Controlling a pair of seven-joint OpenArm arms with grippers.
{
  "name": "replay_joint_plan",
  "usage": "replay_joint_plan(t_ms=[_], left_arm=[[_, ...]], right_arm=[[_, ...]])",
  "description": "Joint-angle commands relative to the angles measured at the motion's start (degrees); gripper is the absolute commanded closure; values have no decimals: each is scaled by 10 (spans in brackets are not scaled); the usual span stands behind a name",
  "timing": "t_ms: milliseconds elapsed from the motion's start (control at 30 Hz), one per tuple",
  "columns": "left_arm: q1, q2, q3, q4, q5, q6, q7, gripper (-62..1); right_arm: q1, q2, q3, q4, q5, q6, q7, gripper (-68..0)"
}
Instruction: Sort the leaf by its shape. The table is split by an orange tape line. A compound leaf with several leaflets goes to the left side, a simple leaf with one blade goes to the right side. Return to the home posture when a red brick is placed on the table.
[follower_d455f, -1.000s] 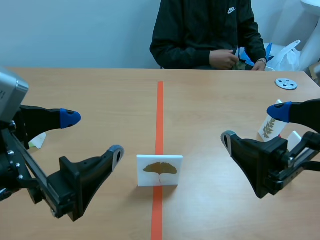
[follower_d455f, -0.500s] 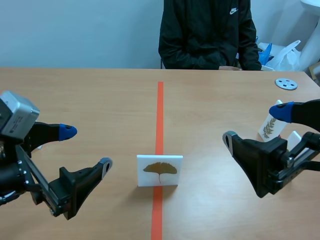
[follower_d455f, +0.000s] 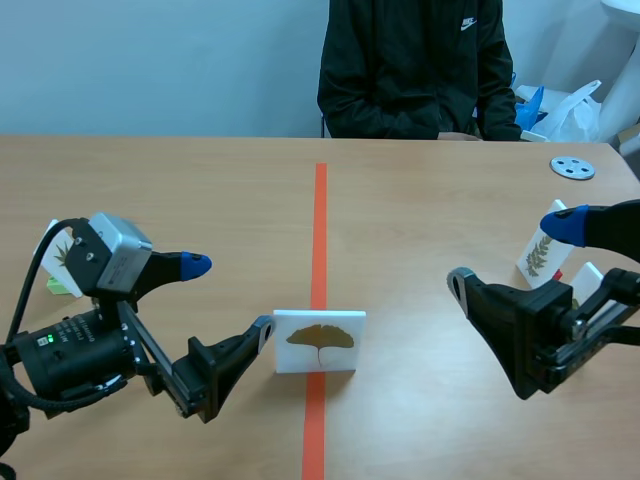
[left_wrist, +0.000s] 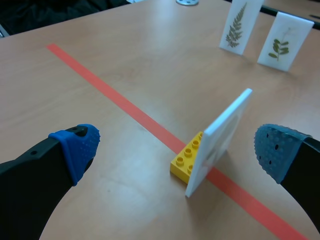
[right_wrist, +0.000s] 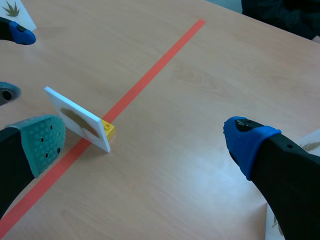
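Note:
A white card (follower_d455f: 320, 341) showing one fan-shaped yellow-brown leaf stands upright on the orange tape line (follower_d455f: 320, 230), held by a small yellow brick (left_wrist: 189, 159). My left gripper (follower_d455f: 228, 298) is open just left of the card, its lower fingertip close to the card's left edge. In the left wrist view the card (left_wrist: 220, 142) stands edge-on between and slightly ahead of the open fingers. My right gripper (follower_d455f: 510, 253) hangs open well to the right of the card. From the right wrist the card (right_wrist: 77, 119) and brick (right_wrist: 107, 129) lie ahead near one finger.
Two leaf cards (follower_d455f: 540, 252) (follower_d455f: 588, 280) stand on the right side behind my right gripper. Another leaf card (follower_d455f: 62, 250) stands at the far left. A grey disc (follower_d455f: 572, 167) lies at the back right. A person in a black jacket (follower_d455f: 415, 70) sits across the table.
My left arm has dropped and swung right, bringing its open gripper up to the card's left edge. The person's hands have left the table. The right arm stays put.

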Motion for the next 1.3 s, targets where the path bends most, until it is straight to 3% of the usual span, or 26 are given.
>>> replay_joint_plan(t_ms=[0, 133, 267, 500, 933, 1267], left_arm=[[-9, 7, 10, -6, 12, -1, -20, -623], [-31, 13, 43, -56, 43, 1, -66, -623], [-53, 15, 77, -96, 76, 24, -105, -623], [-96, 35, 123, -149, 100, 53, -123, -623], [-152, 69, 190, -224, 104, 96, -123, -623], [-157, 72, 216, -235, 104, 97, -125, -623]], right_arm=[[7, 3, 1, 0, 7, 0, 8, -679], [7, 3, 1, 0, 6, 0, 8, -679], [7, 3, 1, 0, 6, 0, 6, -679], [7, 2, 1, 0, 6, -10, 6, -679], [7, -3, 1, 0, 4, -13, 6, -679], [7, -3, 1, 0, 4, -13, 6, -679]])
